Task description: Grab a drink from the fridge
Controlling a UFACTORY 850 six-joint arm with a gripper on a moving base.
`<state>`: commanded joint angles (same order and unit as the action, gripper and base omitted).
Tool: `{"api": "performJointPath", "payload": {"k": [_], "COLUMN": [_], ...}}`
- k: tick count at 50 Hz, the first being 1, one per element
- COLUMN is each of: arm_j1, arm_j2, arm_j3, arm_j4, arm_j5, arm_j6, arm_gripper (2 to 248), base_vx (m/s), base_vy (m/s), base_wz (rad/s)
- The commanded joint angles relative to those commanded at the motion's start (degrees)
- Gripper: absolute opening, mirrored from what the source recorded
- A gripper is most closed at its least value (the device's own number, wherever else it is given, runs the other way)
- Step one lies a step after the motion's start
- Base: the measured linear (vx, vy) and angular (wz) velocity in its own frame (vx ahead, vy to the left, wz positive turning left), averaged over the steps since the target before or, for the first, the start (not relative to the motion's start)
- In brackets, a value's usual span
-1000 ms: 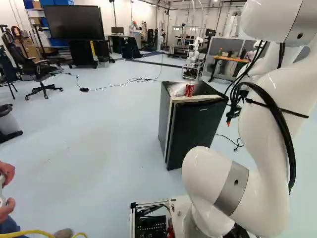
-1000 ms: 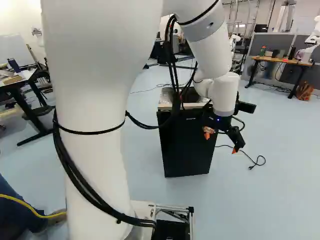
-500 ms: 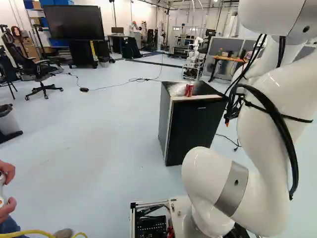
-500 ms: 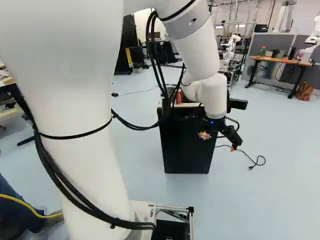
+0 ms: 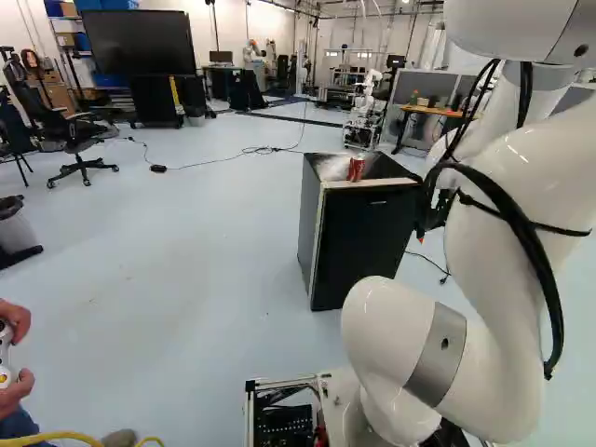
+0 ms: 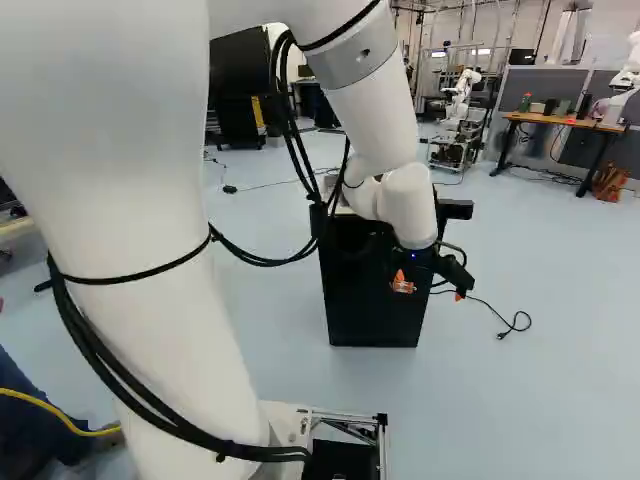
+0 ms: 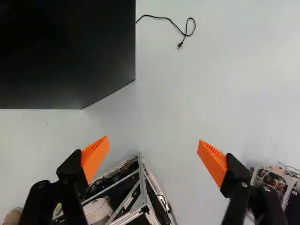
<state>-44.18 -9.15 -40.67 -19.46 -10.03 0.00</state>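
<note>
A red can (image 5: 356,169) stands atop the fridge (image 5: 368,251), near its front edge; between 4 and 5 o'clock from it in the left base view, fingers (image 6: 450,272) hang spread wide, empty.

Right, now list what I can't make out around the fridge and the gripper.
- Inside of the fridge: hidden by its black front, all views.
- Red can: right base view, behind the arm.
- Most of the gripper: left base view, behind the arm.
- Fridge's top: wrist view, cut off by the edge.
- Cord's far end: wrist view, behind the fridge.
</note>
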Motion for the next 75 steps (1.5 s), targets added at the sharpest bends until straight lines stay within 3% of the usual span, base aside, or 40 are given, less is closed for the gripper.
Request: {"api": "performJointPath", "payload": {"k": [13, 31, 75], "arm_j1": [1.17, 3.04, 9.72], "arm_j2": [0.63, 4.95, 14.75], "arm_j3": [2.96, 8.13, 18.26], "arm_j4": [-3.65, -7.19, -10.62], "arm_j5": [4.57, 11.27, 28.17], "arm_j6": [0.00, 0.00, 0.00], "arm_gripper": [247, 247, 247], "base_vx": [0.000, 0.000, 0.000], "base_vy": [0.000, 0.000, 0.000], "base_wz": [0.000, 0.000, 0.000]}}
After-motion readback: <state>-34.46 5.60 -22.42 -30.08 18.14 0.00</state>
